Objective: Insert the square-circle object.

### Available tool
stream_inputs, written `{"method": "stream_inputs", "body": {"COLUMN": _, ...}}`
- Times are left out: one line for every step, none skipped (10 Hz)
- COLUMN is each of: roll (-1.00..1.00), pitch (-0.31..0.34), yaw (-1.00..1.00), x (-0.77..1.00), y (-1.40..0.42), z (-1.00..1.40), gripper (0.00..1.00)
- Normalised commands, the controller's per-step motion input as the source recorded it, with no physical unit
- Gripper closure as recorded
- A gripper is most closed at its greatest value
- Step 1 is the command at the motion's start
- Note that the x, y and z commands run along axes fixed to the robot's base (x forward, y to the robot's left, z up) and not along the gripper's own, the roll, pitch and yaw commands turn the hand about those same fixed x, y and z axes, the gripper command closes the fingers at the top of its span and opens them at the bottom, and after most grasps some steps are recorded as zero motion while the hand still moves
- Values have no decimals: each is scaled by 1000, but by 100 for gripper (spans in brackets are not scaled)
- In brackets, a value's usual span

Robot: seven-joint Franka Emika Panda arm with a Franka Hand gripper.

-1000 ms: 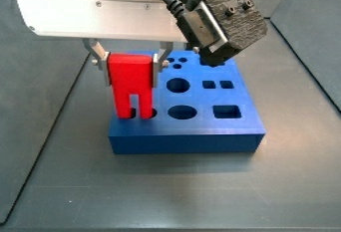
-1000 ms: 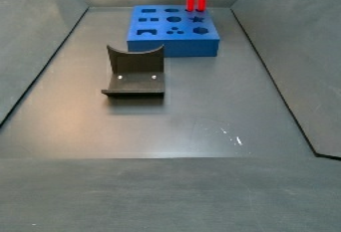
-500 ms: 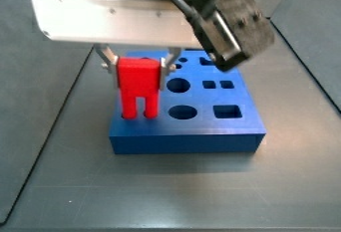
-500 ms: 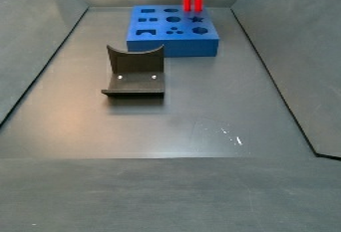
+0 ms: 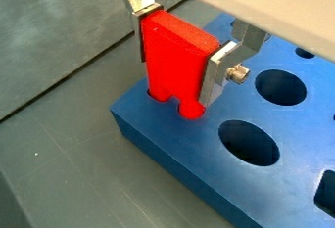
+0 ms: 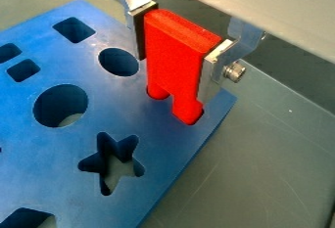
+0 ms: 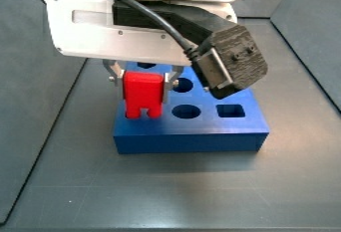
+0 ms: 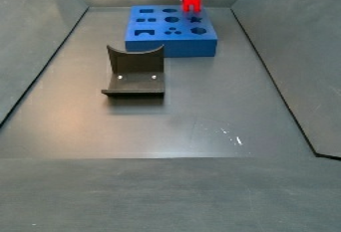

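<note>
end effector [image 5: 181, 46]: closed on the square-circle object [image 5: 174, 64], silver fingers [image 5: 222, 68] clamped on its blocky top; sits over a corner region of the blue block [image 7: 200, 126].
square-circle object: upright, held, prongs pointing down. In both wrist views the prong tips are down in the block's holes, next to the edge. Looks like they're well into their holes, but the holes are hidden under the piece, so can't confirm seating.
blue block: on the desk [image 8: 186, 146] at the far end in a side view [image 8: 170, 29]; round, square and star cutouts open around the piece [image 6: 112, 161].
fixture: dark L-shaped bracket [image 8: 134, 74], well apart from the block, not involved.
done: piece grasped, carried to the block, lined up roughly vertical over the target spot.
left: most of the red body is above the surface, so full push-down is pending, then release and retreat.
progress: late stage, my read is insertion well under way.
risk: prong near the block's edge; small misalignment could jam.
</note>
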Motion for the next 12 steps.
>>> {"method": "stream_inputs", "body": {"roll": 0, "pitch": -27, "yaw": 0, "x": 0, "y": 57, "z": -1000, "gripper": 100}}
{"method": "stream_inputs", "body": {"roll": -29, "pitch": -21, "yaw": 271, "x": 0, "y": 117, "z": -1000, "gripper": 100}}
{"method": "stream_inputs", "body": {"roll": -36, "pitch": -20, "yaw": 263, "x": 0, "y": 106, "z": -1000, "gripper": 100}}
{"method": "stream_inputs", "body": {"roll": -34, "pitch": -50, "yaw": 97, "x": 0, "y": 26, "z": -1000, "gripper": 100}}
{"method": "stream_inputs", "body": {"roll": -44, "pitch": -86, "yaw": 186, "x": 0, "y": 126, "z": -1000, "gripper": 100}}
{"method": "stream_inputs", "body": {"roll": -43, "pitch": -94, "yaw": 114, "x": 0, "y": 66, "z": -1000, "gripper": 100}}
{"method": "stream_inputs", "body": {"roll": -31, "pitch": -159, "yaw": 0, "x": 0, "y": 0, "z": -957, "gripper": 100}}
{"method": "stream_inputs", "body": {"roll": -77, "pitch": -276, "yaw": 0, "x": 0, "y": 0, "z": -723, "gripper": 100}}
{"method": "stream_inputs", "body": {"roll": -119, "pitch": -403, "yaw": 0, "x": 0, "y": -31, "z": -466, "gripper": 100}}
{"method": "stream_inputs", "body": {"roll": -91, "pitch": -406, "yaw": -11, "x": -117, "y": -80, "z": -469, "gripper": 100}}
{"method": "stream_inputs", "body": {"roll": 0, "pitch": -216, "yaw": -217, "x": -143, "y": -66, "z": -840, "gripper": 100}}
{"method": "stream_inputs", "body": {"roll": 73, "pitch": -144, "yaw": -226, "x": -140, "y": -77, "z": -957, "gripper": 100}}
